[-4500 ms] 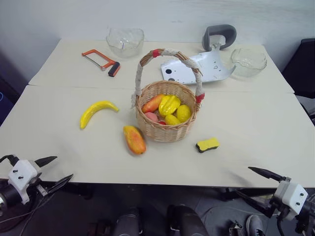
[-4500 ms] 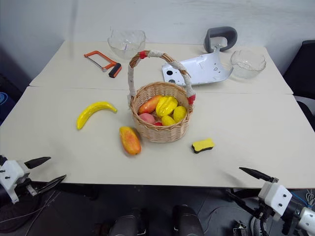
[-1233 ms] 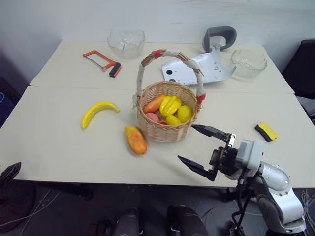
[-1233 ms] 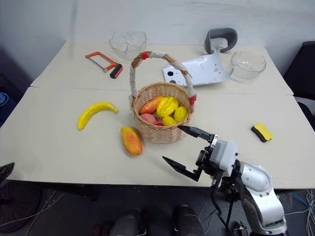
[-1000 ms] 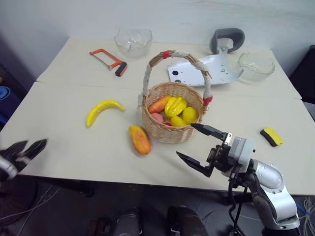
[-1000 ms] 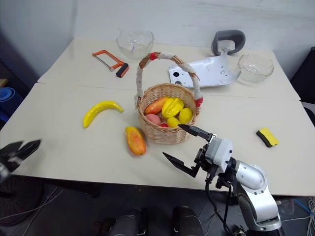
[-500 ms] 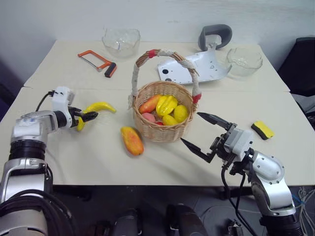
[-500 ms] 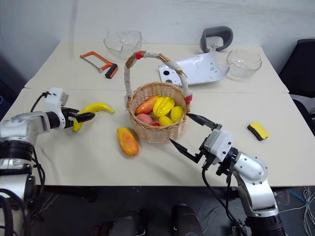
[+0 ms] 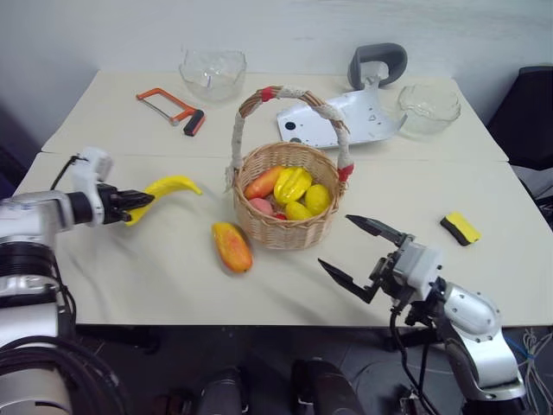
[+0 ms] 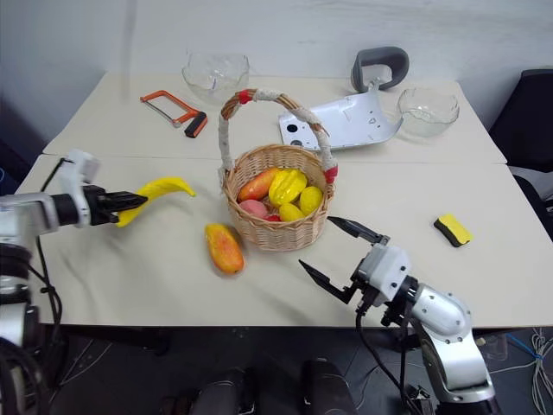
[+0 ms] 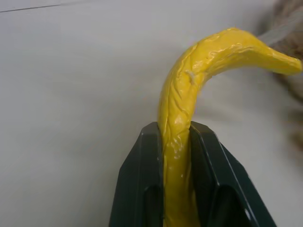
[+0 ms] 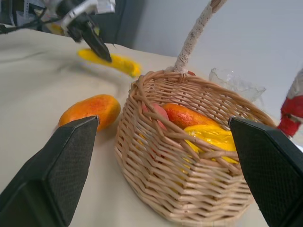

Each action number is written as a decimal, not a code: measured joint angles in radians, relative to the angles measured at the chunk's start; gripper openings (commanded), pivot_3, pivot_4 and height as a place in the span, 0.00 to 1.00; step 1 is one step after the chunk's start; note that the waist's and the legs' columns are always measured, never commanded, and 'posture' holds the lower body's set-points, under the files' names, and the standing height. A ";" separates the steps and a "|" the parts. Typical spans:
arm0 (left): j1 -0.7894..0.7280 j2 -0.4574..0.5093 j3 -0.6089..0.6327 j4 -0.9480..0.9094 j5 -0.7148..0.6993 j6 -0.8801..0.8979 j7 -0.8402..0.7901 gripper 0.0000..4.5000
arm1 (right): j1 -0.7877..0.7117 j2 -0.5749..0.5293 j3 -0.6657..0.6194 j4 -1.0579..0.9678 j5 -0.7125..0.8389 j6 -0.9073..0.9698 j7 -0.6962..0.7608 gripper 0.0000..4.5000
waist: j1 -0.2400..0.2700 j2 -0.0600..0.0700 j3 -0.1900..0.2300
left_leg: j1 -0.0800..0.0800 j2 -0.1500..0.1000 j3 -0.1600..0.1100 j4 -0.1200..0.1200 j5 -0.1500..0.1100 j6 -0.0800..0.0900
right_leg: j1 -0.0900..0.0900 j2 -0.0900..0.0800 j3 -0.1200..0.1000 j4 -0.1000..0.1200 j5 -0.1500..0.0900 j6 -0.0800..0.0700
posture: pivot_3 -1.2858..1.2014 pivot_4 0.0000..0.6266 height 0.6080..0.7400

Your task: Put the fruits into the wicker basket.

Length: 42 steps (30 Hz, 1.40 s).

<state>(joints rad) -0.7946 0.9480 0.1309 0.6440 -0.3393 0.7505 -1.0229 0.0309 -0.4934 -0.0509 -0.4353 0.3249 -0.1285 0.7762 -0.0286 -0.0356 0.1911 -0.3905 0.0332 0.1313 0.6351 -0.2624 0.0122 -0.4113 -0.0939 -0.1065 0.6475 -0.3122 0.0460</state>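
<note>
Inspector A: What is recorded as done?

Inspector B: Several small fruits (image 9: 294,192), yellow, orange and pink, are found inside the wicker basket (image 9: 288,226), which stands near the middle of the table (image 9: 449,186).

Inspector A: And what is left?

Inspector B: Two pieces are noted outside it. The banana (image 9: 164,189) is pinched at one end by the left tool (image 9: 138,201), whose fingers are closed on it; it appears lifted off the table, well to the left of the basket. The mango (image 9: 233,246) lies on the table just beside the basket's front left.

Inspector A: The right tool?

Inspector B: The right tool (image 9: 361,257) is seen with its fingers spread wide, nothing between them, hanging at the basket's front right, apart from the wicker.

Inspector A: Anything else to be listed?

Inspector B: A sponge (image 9: 459,228) lies well off to the right; it is not counted among the fruits.

Inspector A: Progress, then?

Inspector B: It is judged as mostly done: the banana's carry is in hand, and the mango is not yet taken up.
</note>
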 measured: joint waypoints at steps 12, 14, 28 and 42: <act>0.045 -0.183 0.076 -0.812 -0.364 0.433 0.082 0.10 | 0.036 -0.044 -0.107 -0.028 0.046 0.033 -0.025 1.00 | 0.054 0.006 0.002 | 0.000 -0.004 -0.011 0.002 0.002 0.005 | 0.009 0.000 0.003 -0.002 0.001 0.002 | 0.52 0.24 1.00; -0.015 -0.379 0.073 -0.816 -0.346 0.450 0.272 0.10 | 0.035 -0.047 -0.107 -0.030 0.053 0.045 -0.023 1.00 | 0.054 0.004 0.003 | -0.001 -0.004 -0.011 0.004 0.004 0.006 | 0.009 0.000 0.003 -0.003 0.001 0.003 | 0.52 0.24 1.00; -0.054 -0.626 -0.057 -0.756 -0.171 0.284 0.608 0.56 | 0.041 -0.051 -0.111 -0.105 0.058 0.134 -0.072 1.00 | 0.027 0.004 0.003 | 0.001 -0.003 -0.010 0.002 0.005 0.000 | 0.009 0.002 0.003 -0.001 0.000 0.005 | 0.52 0.24 1.00; 0.332 0.021 0.106 -0.643 -0.225 -0.127 -0.157 0.94 | 0.017 -0.091 -0.103 -0.117 0.106 0.173 0.011 1.00 | 0.023 0.005 0.003 | 0.002 -0.002 -0.010 -0.002 0.004 -0.001 | 0.007 0.001 0.002 -0.003 -0.003 0.001 | 0.52 0.24 1.00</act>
<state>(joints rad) -0.4630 0.9687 0.2371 0.0011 -0.5648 0.6234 -1.1799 0.0483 -0.5841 -0.1536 -0.5527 0.4313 0.0445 0.7870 -0.0056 -0.0303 0.1941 -0.3888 0.0310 0.1211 0.6327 -0.2581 0.0111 -0.4043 -0.0928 -0.1042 0.6448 -0.3148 0.0469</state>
